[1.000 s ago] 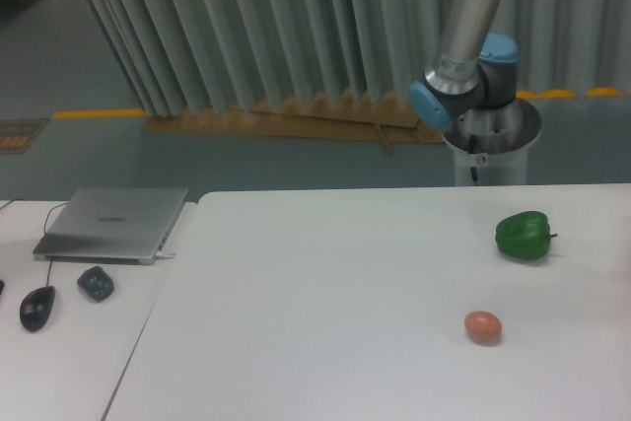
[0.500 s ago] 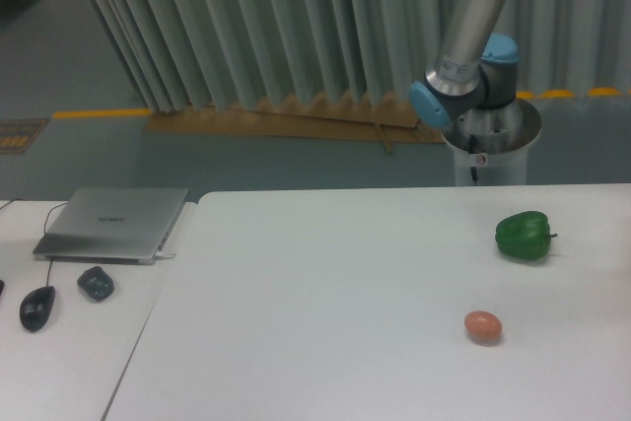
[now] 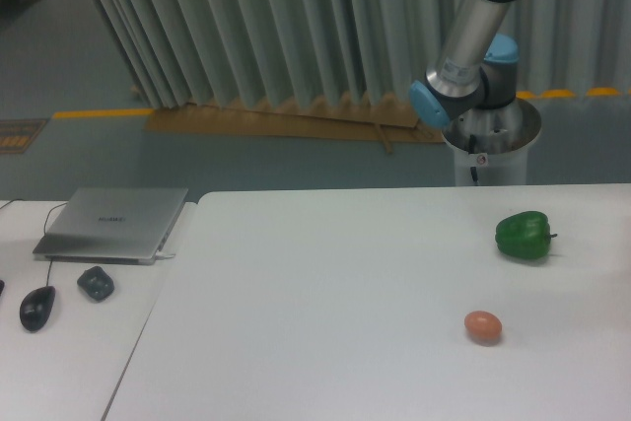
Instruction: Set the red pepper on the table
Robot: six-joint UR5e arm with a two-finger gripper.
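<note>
The red pepper is out of view. The white table (image 3: 325,303) fills the lower right of the camera view. Only the arm's lower links (image 3: 471,36) show, rising from the base (image 3: 490,140) behind the table's far edge and leaving the frame at the top right. The gripper itself is out of frame.
A green pepper (image 3: 524,236) lies near the table's right side, and a small orange-brown egg-shaped thing (image 3: 483,326) lies in front of it. On the adjoining desk at left are a grey laptop (image 3: 113,224), a mouse (image 3: 37,308) and a small dark object (image 3: 96,283).
The arm's upper link has leaned a little to the right at the top of the frame. Nothing on the table has moved.
</note>
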